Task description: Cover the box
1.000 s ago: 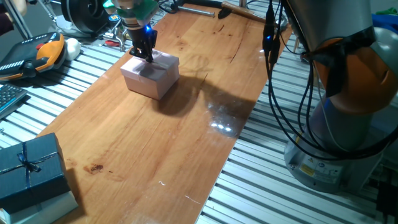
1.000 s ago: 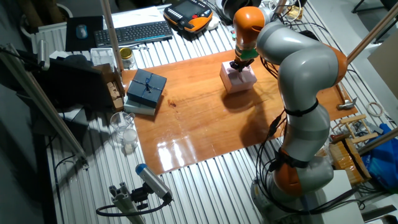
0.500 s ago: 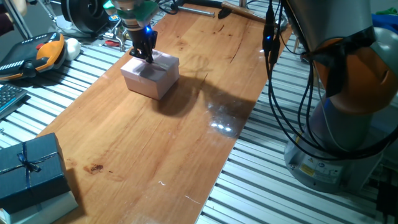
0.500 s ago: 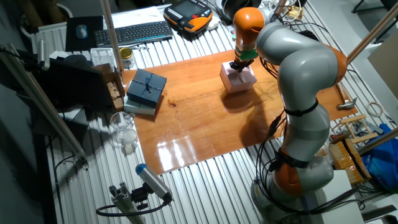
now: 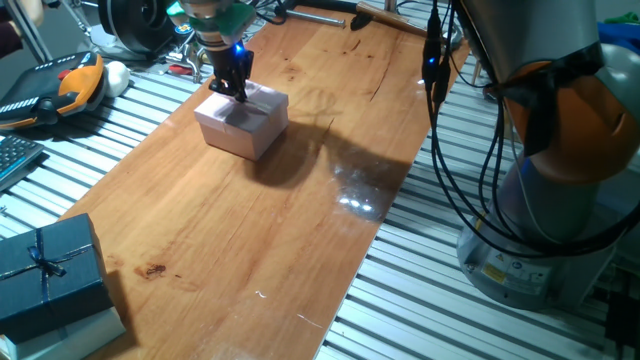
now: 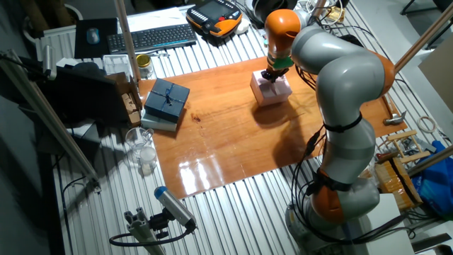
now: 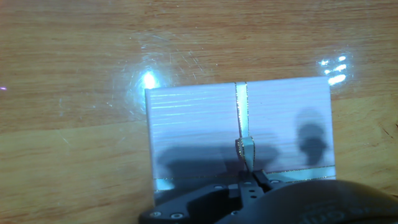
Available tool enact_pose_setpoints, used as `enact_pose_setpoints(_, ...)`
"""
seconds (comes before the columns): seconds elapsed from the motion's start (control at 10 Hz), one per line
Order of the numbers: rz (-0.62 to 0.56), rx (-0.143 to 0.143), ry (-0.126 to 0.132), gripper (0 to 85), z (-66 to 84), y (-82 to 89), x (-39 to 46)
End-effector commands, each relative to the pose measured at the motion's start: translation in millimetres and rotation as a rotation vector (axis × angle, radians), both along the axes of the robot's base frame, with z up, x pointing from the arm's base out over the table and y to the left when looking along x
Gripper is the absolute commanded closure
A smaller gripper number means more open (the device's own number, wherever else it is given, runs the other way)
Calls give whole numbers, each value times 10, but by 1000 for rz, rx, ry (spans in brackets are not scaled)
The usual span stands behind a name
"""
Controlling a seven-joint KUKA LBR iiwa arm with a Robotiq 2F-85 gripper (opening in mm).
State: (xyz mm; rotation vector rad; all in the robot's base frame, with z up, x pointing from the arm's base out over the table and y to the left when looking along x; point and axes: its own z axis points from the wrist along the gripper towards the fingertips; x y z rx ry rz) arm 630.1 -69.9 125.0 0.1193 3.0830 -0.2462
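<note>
The pale pink box (image 5: 243,137) stands on the wooden table (image 5: 250,240) at its far left; it also shows in the other fixed view (image 6: 266,95). The flat pink lid (image 7: 193,124) with a string cross lies on top of it, so the box's inside is hidden. My gripper (image 5: 236,90) stands straight down on the lid's middle, also seen in the other fixed view (image 6: 270,76). In the hand view the gripper (image 7: 250,182) has its fingers together, pinching the string loop (image 7: 244,148) at the cross.
A dark blue ribboned box (image 5: 45,270) sits at the table's near left corner. A teach pendant (image 5: 60,85) and a keyboard (image 6: 152,37) lie on the slatted bench beyond. A hammer (image 5: 385,18) lies at the far end. The robot's base (image 5: 560,200) and cables (image 5: 450,170) stand at the right.
</note>
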Motion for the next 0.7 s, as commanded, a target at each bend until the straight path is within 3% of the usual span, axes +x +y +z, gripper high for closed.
enact_pose_setpoints(0.0, 1, 2, 3, 850, -1, 0, 0)
enact_pose_setpoints(0.6, -5, 14, -3, 850, -54, -6, -4)
